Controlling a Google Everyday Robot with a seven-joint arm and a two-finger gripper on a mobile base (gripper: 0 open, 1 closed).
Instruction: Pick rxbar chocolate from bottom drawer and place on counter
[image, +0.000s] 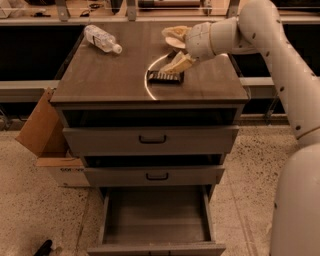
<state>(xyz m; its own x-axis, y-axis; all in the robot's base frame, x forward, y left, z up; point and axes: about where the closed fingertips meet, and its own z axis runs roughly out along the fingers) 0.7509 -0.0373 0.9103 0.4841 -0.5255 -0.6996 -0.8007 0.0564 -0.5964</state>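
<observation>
The rxbar chocolate (164, 77), a flat black bar, lies on the counter (105, 77) beside the bright light arc, right of centre. My gripper (165, 50) hovers just above and behind the bar with its fingers spread apart. The lower finger (176, 64) reaches down to the bar's back edge, and the upper finger (174, 33) is well clear of it. The bottom drawer (157, 216) is pulled out below, and its grey floor is bare.
A clear plastic bottle (101, 39) lies on its side at the counter's back left. The two upper drawers (152, 139) stand slightly ajar. A cardboard box (44, 131) leans against the cabinet's left side. My arm (280, 60) spans the right side.
</observation>
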